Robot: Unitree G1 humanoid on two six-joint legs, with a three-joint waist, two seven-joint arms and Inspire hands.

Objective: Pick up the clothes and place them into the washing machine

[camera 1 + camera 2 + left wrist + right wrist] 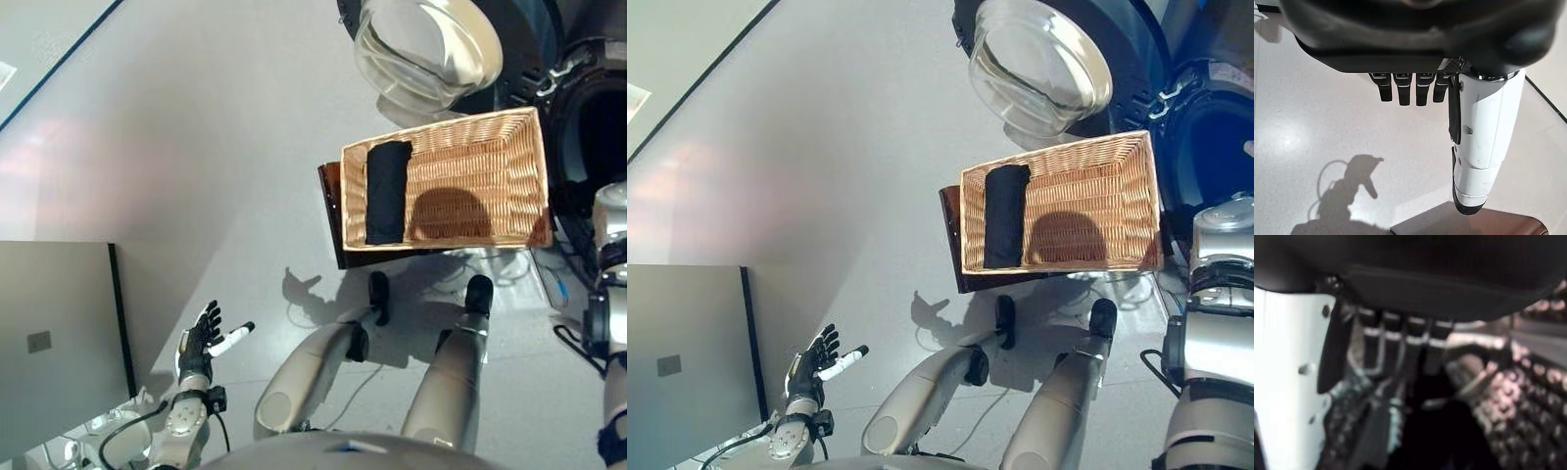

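Inside the wicker basket (490, 176), a dark garment (387, 191) lies untouched; left hand (203, 338) released, right hand opening. Risk: snagging on the weave.

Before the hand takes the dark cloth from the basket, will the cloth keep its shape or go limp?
Probably limp: the dark cloth lies as a soft folded strip at the left end of the wicker basket, so it may unfold and hang when lifted. It looks light for its size. Its matte fabric seems unlikely to slip.
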